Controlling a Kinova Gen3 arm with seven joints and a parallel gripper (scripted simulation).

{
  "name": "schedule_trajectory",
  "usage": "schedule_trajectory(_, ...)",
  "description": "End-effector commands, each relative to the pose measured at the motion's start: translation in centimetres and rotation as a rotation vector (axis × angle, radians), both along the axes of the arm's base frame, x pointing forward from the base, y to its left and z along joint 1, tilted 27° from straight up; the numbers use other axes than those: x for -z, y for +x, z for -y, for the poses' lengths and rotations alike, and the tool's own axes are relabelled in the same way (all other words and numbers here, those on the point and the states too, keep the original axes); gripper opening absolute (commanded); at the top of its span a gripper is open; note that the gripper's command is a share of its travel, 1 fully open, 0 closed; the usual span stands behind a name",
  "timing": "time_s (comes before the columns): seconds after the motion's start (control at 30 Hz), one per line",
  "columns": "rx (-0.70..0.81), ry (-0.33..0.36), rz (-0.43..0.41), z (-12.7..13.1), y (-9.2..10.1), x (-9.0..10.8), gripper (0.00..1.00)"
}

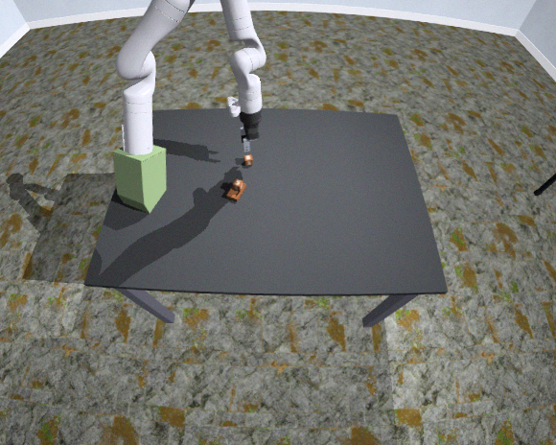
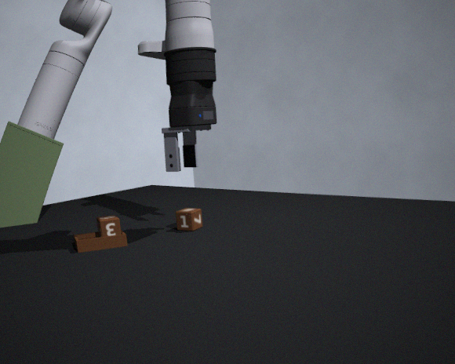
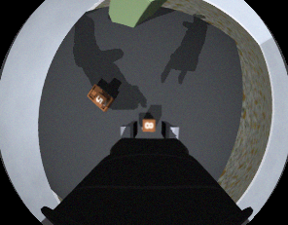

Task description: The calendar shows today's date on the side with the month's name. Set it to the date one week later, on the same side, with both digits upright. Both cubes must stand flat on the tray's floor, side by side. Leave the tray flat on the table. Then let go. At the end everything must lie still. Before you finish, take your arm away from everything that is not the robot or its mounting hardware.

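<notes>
The loose brown cube (image 1: 248,160) (image 2: 189,220) (image 3: 149,126) stands flat on the table beside the tray, clear of it. An 8 is on its top; the exterior view shows an upright 1 and a turned digit I cannot read surely. The brown tray (image 1: 233,196) (image 2: 101,245) lies flat. The other cube (image 1: 238,183) (image 2: 110,227) (image 3: 99,99) is in the tray's right end in the exterior view, with 5 on top and an upside-down 3 facing that camera. My gripper (image 1: 245,143) (image 2: 181,169) (image 3: 149,127) is open and empty, well above the loose cube.
The arm's green base block (image 1: 141,178) (image 2: 22,176) (image 3: 132,11) stands at the table's left side in the top view. The dark table (image 1: 327,216) (image 2: 299,274) bears the tray and loose cube. The arm's shadow falls across the tray area.
</notes>
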State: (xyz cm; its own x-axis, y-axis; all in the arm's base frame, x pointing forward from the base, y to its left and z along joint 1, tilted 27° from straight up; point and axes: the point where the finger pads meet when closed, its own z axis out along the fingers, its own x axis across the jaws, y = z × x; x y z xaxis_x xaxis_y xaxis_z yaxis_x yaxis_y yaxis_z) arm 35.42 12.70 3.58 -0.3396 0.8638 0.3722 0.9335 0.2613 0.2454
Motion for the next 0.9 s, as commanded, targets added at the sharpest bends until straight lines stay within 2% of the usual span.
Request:
schedule_trajectory(0.0, -0.001, -0.005, 0.019, 0.12, 0.45, -0.67, 0.87)
schedule_trajectory(0.13, -0.001, -0.005, 0.019, 0.19, 0.43, -0.81, 0.87)
schedule_trajectory(0.17, -0.001, -0.005, 0.019, 0.19, 0.43, -0.81, 1.00)
schedule_trajectory(0.87, 0.000, -0.005, 0.019, 0.19, 0.43, -0.81, 1.00)
